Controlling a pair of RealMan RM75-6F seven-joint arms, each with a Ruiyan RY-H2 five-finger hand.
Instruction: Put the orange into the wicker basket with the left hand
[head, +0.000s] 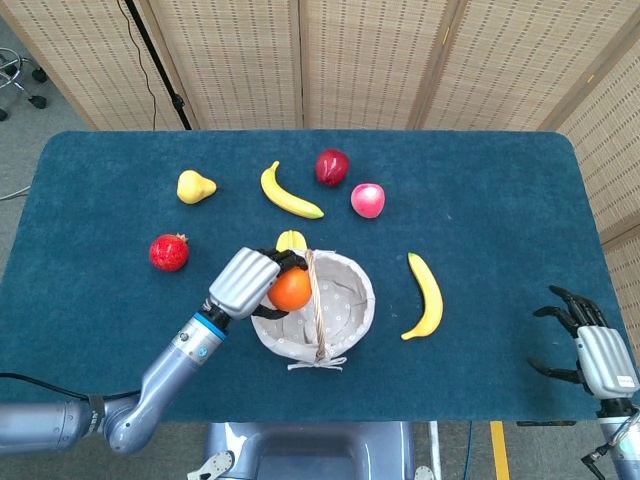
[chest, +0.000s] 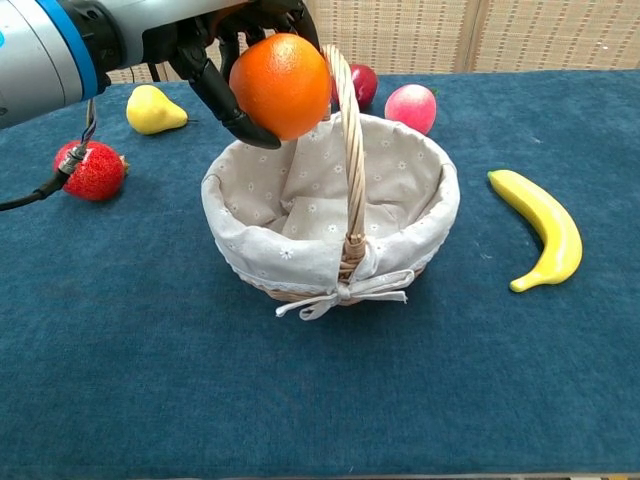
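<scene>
The round orange (chest: 281, 85) hangs in the left hand (head: 245, 283) above the cloth-lined wicker basket's (chest: 240, 262) left half, seemingly touching its handle.

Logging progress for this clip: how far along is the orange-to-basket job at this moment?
Pickup looks done: the left hand grips the orange, lifted clear of the table. In hand: it hangs over the left half of the wicker basket, beside the handle. Left: lowering and releasing; the basket's liner holds nothing yet. The right hand sits idle.
</scene>
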